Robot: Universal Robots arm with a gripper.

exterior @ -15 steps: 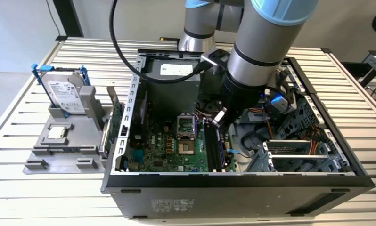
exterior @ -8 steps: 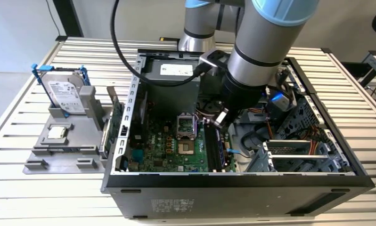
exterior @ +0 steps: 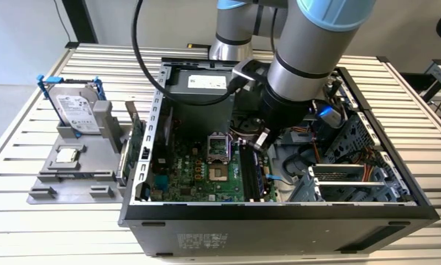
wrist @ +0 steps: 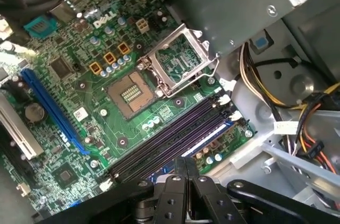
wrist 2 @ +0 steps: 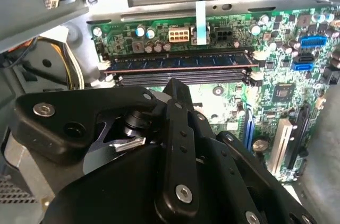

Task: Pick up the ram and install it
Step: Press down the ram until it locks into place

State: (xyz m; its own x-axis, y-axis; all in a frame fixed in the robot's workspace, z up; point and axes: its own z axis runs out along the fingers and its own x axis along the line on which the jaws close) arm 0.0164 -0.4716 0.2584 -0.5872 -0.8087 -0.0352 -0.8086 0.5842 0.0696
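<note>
The tool (wrist 2: 178,88) is reaching down into the open computer case (exterior: 279,212), hanging just above the black memory slots (wrist: 170,141) of the motherboard (exterior: 183,171). In both wrist views its two black fingers (wrist: 185,168) are lying pressed together side by side, with nothing pinched between them. In the exterior view the tool (exterior: 262,141) is sitting at the centre of the frame, at the end of the grey and light-blue arm (exterior: 309,55) coming down from the top edge.

The ram (wrist 2: 180,60) is sitting lengthwise in one of the slots, just past the fingertips in the second wrist view, with white latches (wrist 2: 254,54) at the slot ends; whether it is fully seated I cannot tell. The neighbouring slots are lying empty beside it.

In the first wrist view the processor socket (wrist: 133,91) with its raised metal frame (wrist: 178,59) is showing in the middle of the frame, and bundled wires (wrist: 313,123) are running along the right edge.

In the exterior view, the case is resting on a slatted metal table (exterior: 29,221). At the exterior view's left, a grey holder (exterior: 73,171) is carrying a silver hard drive (exterior: 79,110) in a blue bracket (exterior: 45,88), standing upright, well apart from the tool.
</note>
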